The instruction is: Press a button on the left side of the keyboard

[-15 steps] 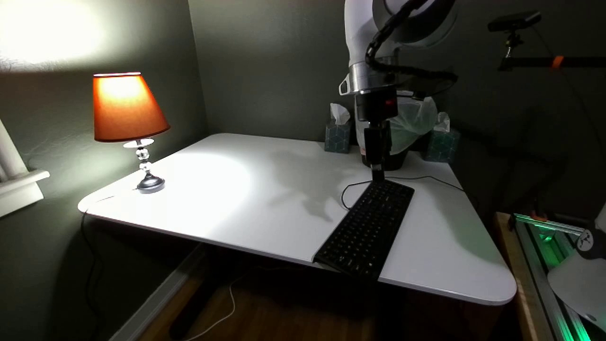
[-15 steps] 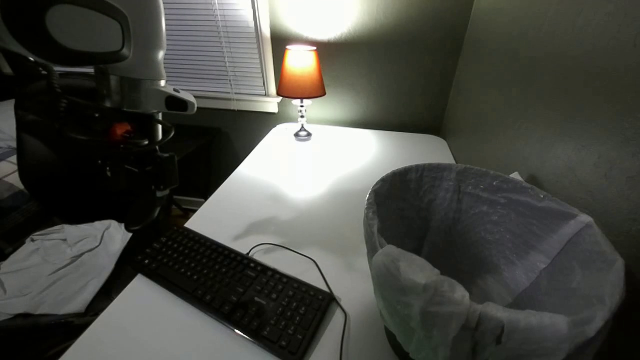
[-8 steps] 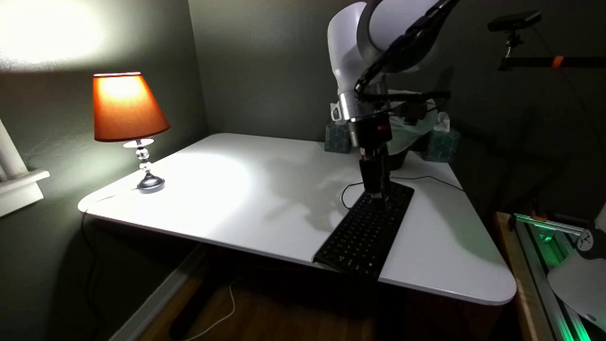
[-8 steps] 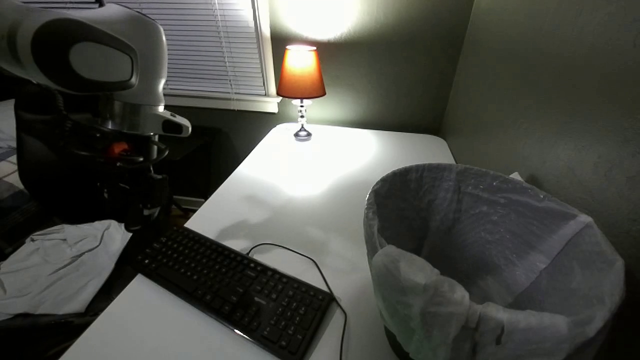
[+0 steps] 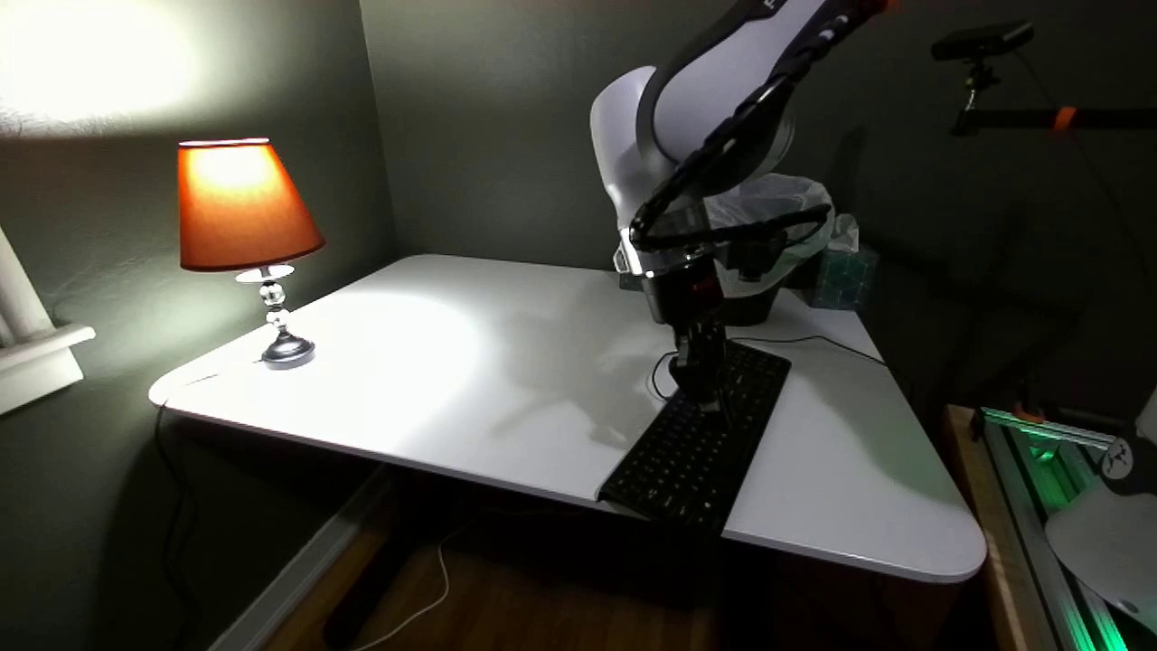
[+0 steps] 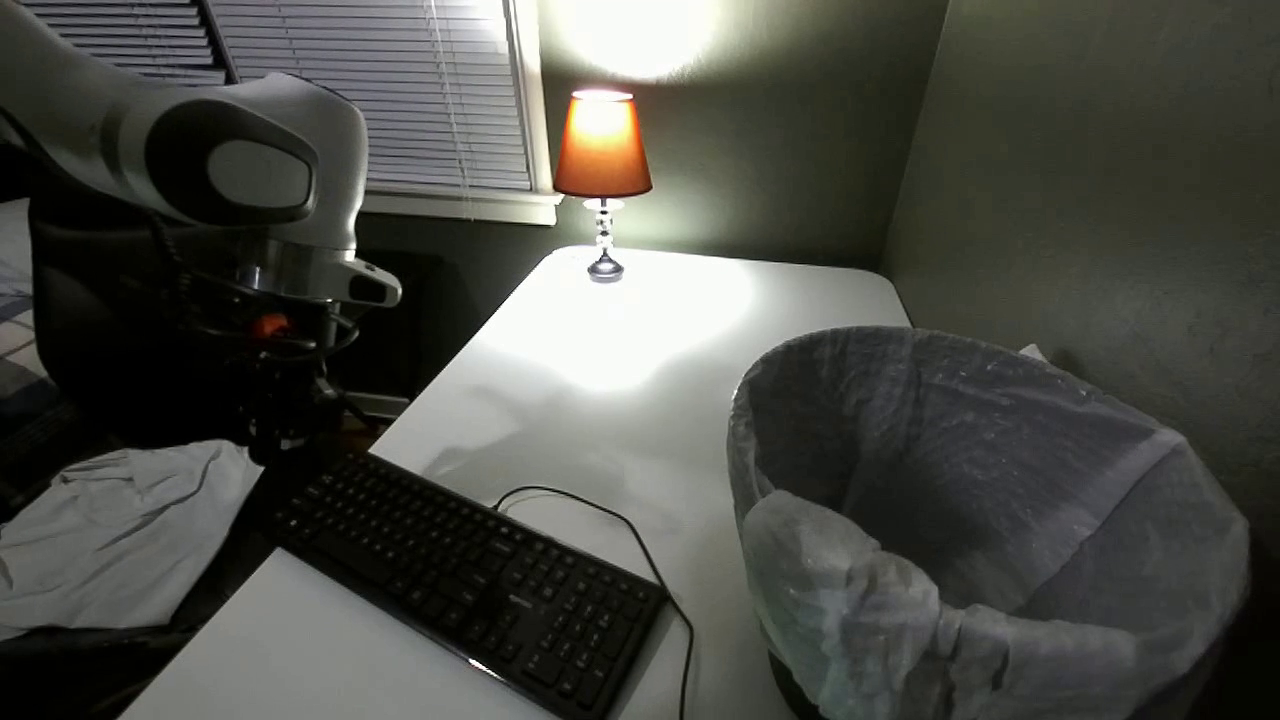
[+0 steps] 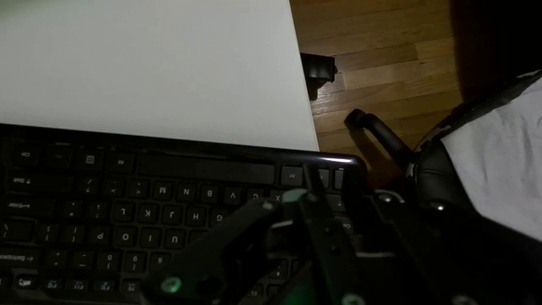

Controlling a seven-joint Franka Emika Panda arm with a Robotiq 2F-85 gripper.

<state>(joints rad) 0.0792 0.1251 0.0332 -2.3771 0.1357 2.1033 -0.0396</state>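
The black keyboard [image 7: 127, 176] lies along one side of the white table [image 5: 506, 389], its left end jutting past the edge. Letters appear upside down in the wrist view, so the left-hand keys are at the right there. Over that end is my gripper [image 7: 332, 178], jaws apart by a narrow gap with keys showing through. One of the fingers [image 7: 311, 176] is beside the left Alt key [image 7: 291, 175]; the darker finger covers part of the corner key. Whether they touch the keys I cannot tell. In an exterior view the gripper [image 6: 290, 435] is dark against the chair.
A lined bin [image 6: 960, 480] stands beyond the keyboard's right end, near a tissue box [image 5: 845, 278]. The keyboard cable [image 6: 600, 512] loops over the table. A lamp [image 5: 244, 217] is at the far side. A chair with white cloth [image 7: 504, 161] sits off the table edge.
The arm has come down and tilted more. In an exterior view the gripper has moved from the keyboard's far end to over its keys. The keyboard has not moved.
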